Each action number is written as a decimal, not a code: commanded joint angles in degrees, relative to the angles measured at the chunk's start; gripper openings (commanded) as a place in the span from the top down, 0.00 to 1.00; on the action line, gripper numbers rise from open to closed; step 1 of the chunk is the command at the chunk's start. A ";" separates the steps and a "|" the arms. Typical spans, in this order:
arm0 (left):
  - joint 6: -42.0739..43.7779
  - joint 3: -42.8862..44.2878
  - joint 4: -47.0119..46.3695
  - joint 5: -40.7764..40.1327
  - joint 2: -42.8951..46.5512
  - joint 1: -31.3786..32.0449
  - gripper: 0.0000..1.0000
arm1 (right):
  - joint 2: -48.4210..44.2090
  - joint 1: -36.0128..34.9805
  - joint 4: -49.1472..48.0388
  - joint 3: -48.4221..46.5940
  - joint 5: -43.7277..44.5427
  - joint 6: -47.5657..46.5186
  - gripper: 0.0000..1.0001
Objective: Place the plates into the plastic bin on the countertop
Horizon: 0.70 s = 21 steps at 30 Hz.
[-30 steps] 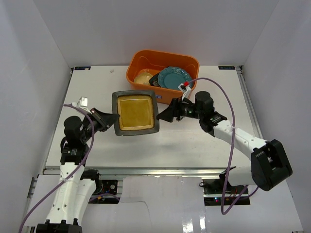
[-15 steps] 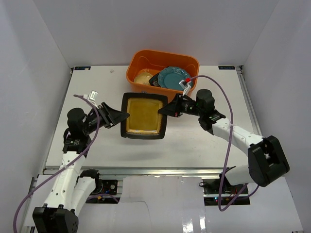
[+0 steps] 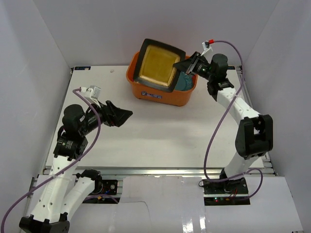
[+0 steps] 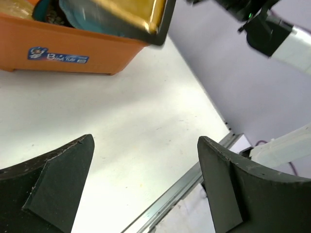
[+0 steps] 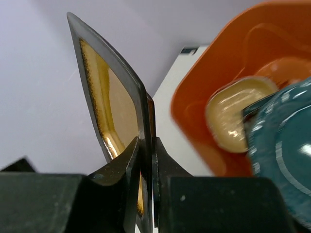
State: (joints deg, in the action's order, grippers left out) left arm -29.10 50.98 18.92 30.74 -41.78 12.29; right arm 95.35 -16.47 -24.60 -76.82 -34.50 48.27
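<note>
My right gripper (image 3: 186,65) (image 5: 147,141) is shut on the right edge of the black-rimmed amber square plate (image 3: 160,65) (image 5: 116,102). It holds the plate tilted in the air above the orange plastic bin (image 3: 165,97) (image 5: 194,82). Inside the bin lie a teal scalloped plate (image 3: 185,82) (image 5: 286,150) and a yellow plate (image 5: 233,116). My left gripper (image 3: 127,115) (image 4: 146,140) stands open and empty over the white countertop (image 3: 170,136), left of the bin and in front of it. In the left wrist view the bin (image 4: 63,41) shows with the amber plate (image 4: 141,14) above it.
White walls close in the countertop at the back and on both sides. A metal rail (image 3: 146,171) (image 4: 175,194) runs along the front edge. The right arm (image 3: 233,104) reaches along the right side toward the bin, trailing a purple cable.
The left gripper opened, let go of the amber plate and rose a little. The right gripper shut on the plate's edge and carried it up and back over the bin.
</note>
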 commanded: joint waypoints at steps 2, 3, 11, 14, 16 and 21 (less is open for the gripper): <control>4.76 -3.60 3.76 -9.64 1.35 3.08 0.02 | 5.36 1.79 3.66 -12.99 6.46 -1.76 0.92; 4.76 -4.30 3.50 -10.26 1.44 3.43 0.02 | 8.16 1.97 5.34 -15.01 8.47 -2.91 0.92; 5.28 -8.97 0.42 -15.01 1.26 6.34 0.02 | 24.79 3.64 21.34 -37.52 10.42 -8.11 0.92; 5.72 -9.32 -0.20 -15.89 0.91 6.51 0.02 | 26.11 3.81 21.26 -36.48 11.38 -8.45 0.92; 5.99 -9.67 -0.20 -16.33 0.65 6.60 0.02 | 26.99 3.99 21.35 -35.52 12.09 -8.98 0.92; 5.99 -10.20 -0.28 -16.77 0.56 6.60 0.02 | 27.17 4.08 21.35 -32.35 12.09 -9.69 0.92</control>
State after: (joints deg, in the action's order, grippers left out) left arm -23.94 41.60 19.86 15.35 -41.32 18.61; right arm 125.86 -12.75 3.18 -109.27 -21.69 38.79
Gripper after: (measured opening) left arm 0.976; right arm 0.155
